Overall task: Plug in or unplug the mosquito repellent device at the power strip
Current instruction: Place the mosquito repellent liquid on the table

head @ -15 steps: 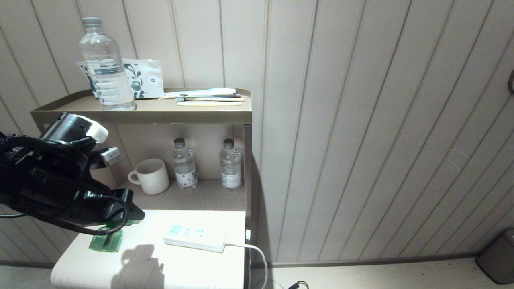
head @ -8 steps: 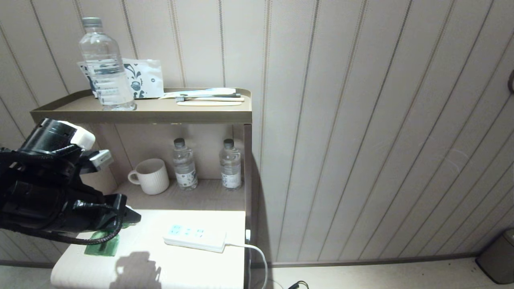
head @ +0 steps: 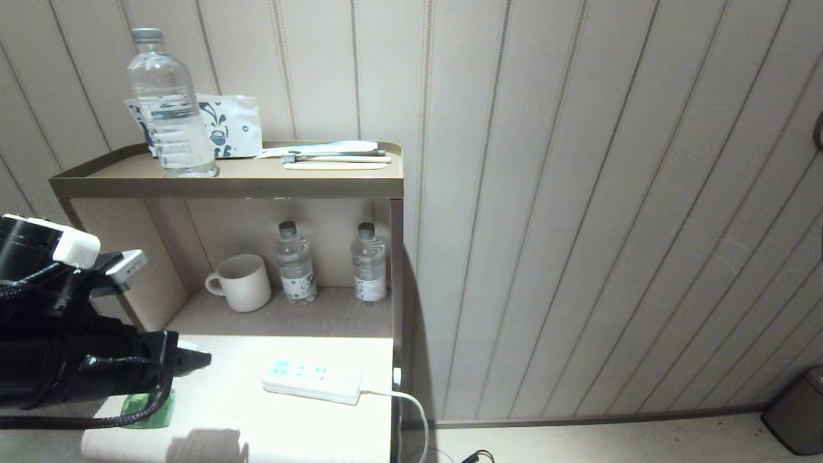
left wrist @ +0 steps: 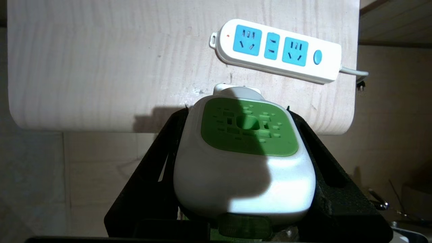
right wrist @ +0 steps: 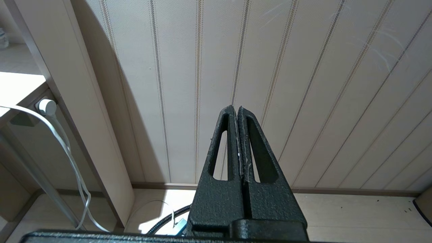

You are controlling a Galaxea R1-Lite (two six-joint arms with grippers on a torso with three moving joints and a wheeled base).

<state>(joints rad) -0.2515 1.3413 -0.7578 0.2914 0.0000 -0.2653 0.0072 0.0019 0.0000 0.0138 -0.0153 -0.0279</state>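
The mosquito repellent device [left wrist: 243, 155], white with a green vented top, sits between the black fingers of my left gripper [left wrist: 237, 112], which is shut on it. In the head view only its green bottle [head: 143, 409] shows under the gripper [head: 191, 360], over the front left corner of the pale tabletop [head: 257, 418]. The white power strip [left wrist: 275, 50] lies flat on the tabletop [left wrist: 101, 67], apart from the device, with nothing in its blue sockets. The head view puts the strip [head: 313, 381] well to the right of the gripper. My right gripper [right wrist: 236, 109] is shut and empty, facing the wall.
Behind the tabletop is a shelf with a mug [head: 243, 283] and two small water bottles [head: 296, 263]. A large bottle [head: 168, 103], a pouch and toothbrushes lie on the top shelf. The strip's cord [head: 411, 405] hangs off the right edge. A bin [head: 797, 411] stands far right.
My left arm has drawn back to the left and toward the table's front corner, carrying the device farther from the power strip. The strip has not moved.
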